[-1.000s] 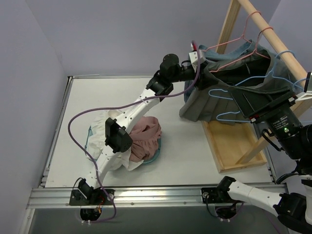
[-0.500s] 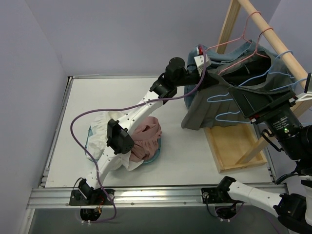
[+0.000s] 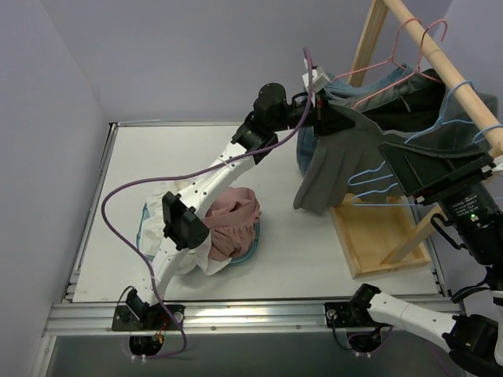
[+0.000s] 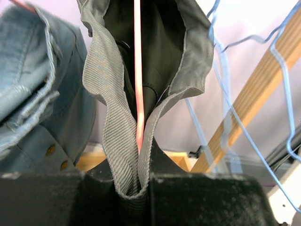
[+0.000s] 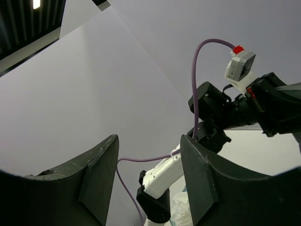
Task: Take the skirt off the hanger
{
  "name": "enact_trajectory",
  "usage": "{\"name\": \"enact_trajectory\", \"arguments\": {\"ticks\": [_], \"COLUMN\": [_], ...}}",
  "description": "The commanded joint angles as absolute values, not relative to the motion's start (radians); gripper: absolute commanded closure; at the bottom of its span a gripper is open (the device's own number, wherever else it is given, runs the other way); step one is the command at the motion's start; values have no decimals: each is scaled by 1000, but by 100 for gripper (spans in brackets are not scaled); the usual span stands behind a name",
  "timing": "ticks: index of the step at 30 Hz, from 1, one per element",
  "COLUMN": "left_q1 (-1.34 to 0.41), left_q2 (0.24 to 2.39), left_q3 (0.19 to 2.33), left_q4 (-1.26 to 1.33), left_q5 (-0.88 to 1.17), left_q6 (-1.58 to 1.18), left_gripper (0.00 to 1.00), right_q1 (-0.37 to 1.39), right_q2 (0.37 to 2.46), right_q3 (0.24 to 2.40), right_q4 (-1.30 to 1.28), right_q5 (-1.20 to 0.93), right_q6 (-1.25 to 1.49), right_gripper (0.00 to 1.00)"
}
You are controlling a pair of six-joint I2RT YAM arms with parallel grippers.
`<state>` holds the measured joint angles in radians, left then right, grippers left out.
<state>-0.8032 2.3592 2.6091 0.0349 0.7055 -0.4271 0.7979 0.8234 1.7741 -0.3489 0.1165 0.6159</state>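
Observation:
The grey skirt (image 3: 334, 169) hangs from a pink wire hanger (image 3: 409, 67) at the wooden rail (image 3: 452, 75). My left gripper (image 3: 328, 118) is shut on the skirt's waistband at its left end. In the left wrist view the ribbed waistband (image 4: 117, 155) is folded between the jaws, and the pink hanger wire (image 4: 138, 80) runs down inside the skirt's open top. My right gripper (image 3: 431, 166) is in front of the skirt's right part, under the rail. It stands open (image 5: 148, 141) with only the wall and the left arm showing between its fingers.
A denim garment (image 3: 369, 85) hangs behind the skirt, also seen in the left wrist view (image 4: 33, 94). Blue wire hangers (image 3: 369, 181) dangle beside it. The rack's wooden base (image 3: 377, 236) lies below. A pile of pink and white clothes (image 3: 228, 220) sits mid-table.
My left gripper closed on the skirt's waistband and lifted it, so the skirt now hangs stretched out. The pink hanger's hook rose above the rail. My right gripper's jaws widened a little.

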Motion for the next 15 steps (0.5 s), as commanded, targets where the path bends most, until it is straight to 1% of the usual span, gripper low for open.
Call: {"name": "enact_trajectory", "arguments": {"ticks": [1, 6, 8, 9, 11, 15], "left_q1": [-762, -747, -746, -747, -746, -746], "left_q2": [2243, 2200, 2158, 2120, 2085, 2005], "left_q3": [2665, 2623, 2590, 2538, 2490, 2445], "left_q4": [232, 215, 187, 164, 144, 2], "left_q5": [741, 770, 775, 775, 785, 791], "left_q6": [-552, -555, -537, -514, -488, -393], "left_gripper": [98, 98, 98, 98, 98, 98], "right_q1": [792, 792, 792, 792, 792, 793], "right_q2": [811, 831, 839, 841, 842, 860], "right_q3": [1776, 1792, 1795, 1796, 1796, 1802], "right_q4": [-267, -322, -331, -334, -342, -374], "right_q5": [135, 169, 187, 193, 222, 267], "right_q6": [581, 577, 575, 569, 571, 571], "right_gripper": [49, 43, 38, 32, 1, 0]}}
